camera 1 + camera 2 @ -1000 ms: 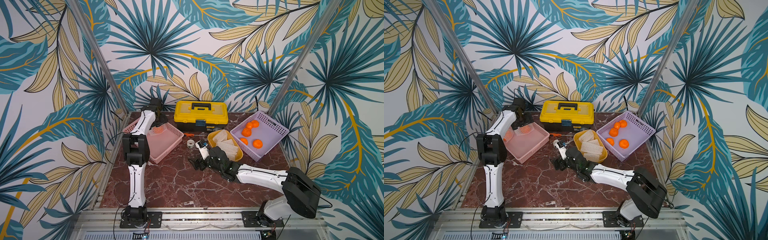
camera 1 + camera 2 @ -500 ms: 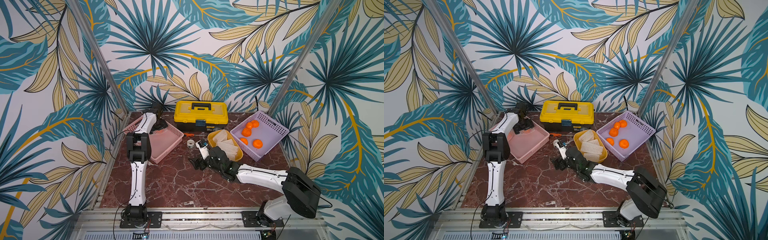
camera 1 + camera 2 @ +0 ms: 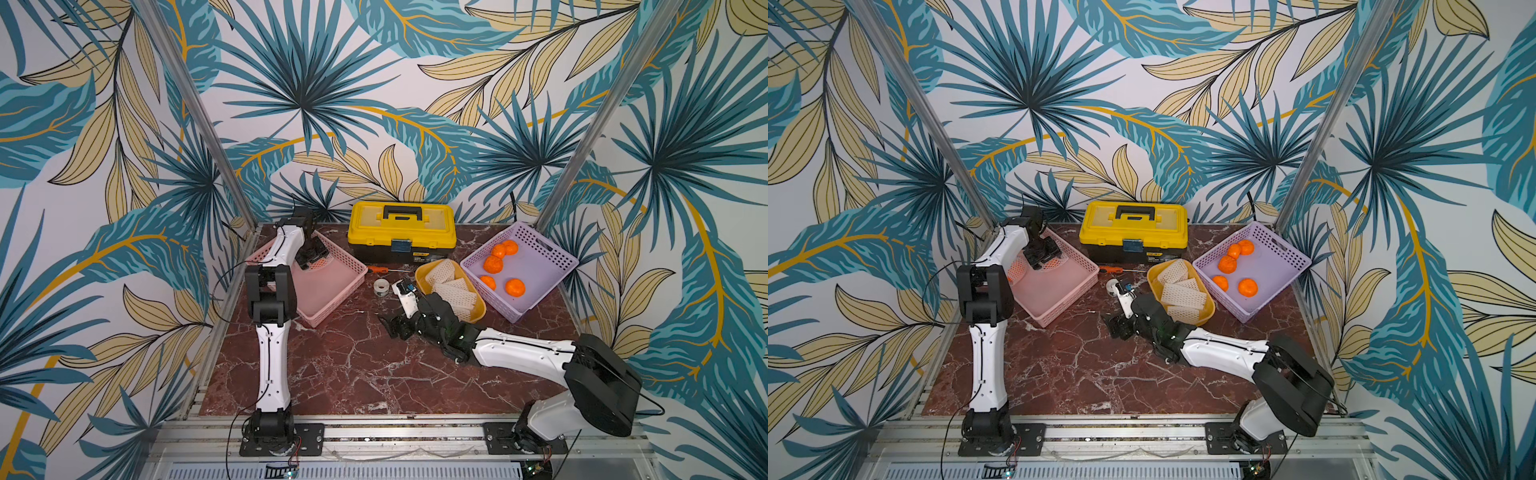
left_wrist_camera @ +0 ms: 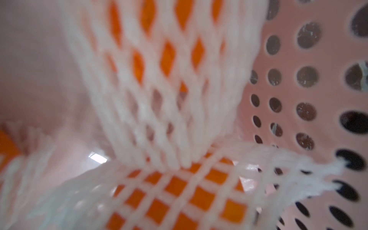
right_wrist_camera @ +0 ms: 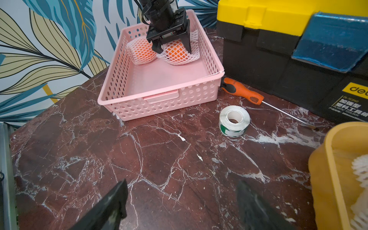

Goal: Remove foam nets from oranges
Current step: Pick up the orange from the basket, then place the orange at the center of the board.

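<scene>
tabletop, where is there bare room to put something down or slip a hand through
Biggest bare patch: the marble tabletop between the pink basket, the right gripper and the near edge. Crowded: the back strip, where tape roll, screwdriver, toolbox, yellow tray and purple basket sit close together.

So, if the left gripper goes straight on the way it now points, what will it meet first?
Probably the netted orange in the pink basket: the left gripper points down onto it, fingers either side.
</scene>
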Controlling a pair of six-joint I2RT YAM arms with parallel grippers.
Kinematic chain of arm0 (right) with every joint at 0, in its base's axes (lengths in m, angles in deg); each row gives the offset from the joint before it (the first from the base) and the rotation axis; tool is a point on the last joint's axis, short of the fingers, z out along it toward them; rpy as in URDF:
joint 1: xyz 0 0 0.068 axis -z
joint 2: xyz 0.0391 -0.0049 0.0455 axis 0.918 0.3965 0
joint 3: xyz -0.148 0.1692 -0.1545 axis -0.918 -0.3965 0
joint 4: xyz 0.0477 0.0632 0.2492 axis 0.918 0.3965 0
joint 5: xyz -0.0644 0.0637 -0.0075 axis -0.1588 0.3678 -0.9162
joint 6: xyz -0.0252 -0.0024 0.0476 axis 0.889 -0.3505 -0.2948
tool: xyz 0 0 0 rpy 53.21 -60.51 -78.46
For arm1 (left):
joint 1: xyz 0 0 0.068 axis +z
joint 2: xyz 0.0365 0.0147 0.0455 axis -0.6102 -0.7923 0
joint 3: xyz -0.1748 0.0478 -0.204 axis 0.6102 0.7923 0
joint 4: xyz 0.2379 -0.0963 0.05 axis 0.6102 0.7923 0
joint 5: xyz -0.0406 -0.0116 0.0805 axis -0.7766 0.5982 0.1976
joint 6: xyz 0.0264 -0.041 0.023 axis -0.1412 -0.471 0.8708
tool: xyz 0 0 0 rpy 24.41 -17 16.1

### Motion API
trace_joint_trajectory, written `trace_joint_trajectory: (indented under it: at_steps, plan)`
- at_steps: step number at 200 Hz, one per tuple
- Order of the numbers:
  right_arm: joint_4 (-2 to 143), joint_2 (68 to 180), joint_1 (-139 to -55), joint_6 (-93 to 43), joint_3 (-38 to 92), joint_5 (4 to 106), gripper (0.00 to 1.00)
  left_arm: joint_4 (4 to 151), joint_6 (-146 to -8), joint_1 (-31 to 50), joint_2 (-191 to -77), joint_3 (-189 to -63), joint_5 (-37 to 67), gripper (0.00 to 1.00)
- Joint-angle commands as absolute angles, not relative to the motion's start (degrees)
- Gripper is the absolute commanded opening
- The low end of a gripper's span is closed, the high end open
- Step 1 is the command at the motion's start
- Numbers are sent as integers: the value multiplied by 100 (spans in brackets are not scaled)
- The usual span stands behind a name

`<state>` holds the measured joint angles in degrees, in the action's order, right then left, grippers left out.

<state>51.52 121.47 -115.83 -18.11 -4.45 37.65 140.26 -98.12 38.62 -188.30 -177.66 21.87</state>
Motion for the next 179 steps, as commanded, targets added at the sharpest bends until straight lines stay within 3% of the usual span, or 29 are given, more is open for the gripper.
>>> trace_joint_trajectory:
  at_steps: [1,65,122,179]
  plan:
    - [5031,12130,-11612,-1819,-548,3650,86,14068,-9876,3901,-18024,-17615,2051,48]
    - [4875,11877,-11605,-1965,-751,3048,86,14070,-9861,3530,-15959,-16161,1953,48]
    - [4897,11493,-11499,-2257,-1008,1809,86,14078,-9748,2025,-14375,-14641,2161,49]
    - [4969,11185,-10994,-2717,-1270,1483,86,14087,-9946,435,-14315,-13224,2191,52]
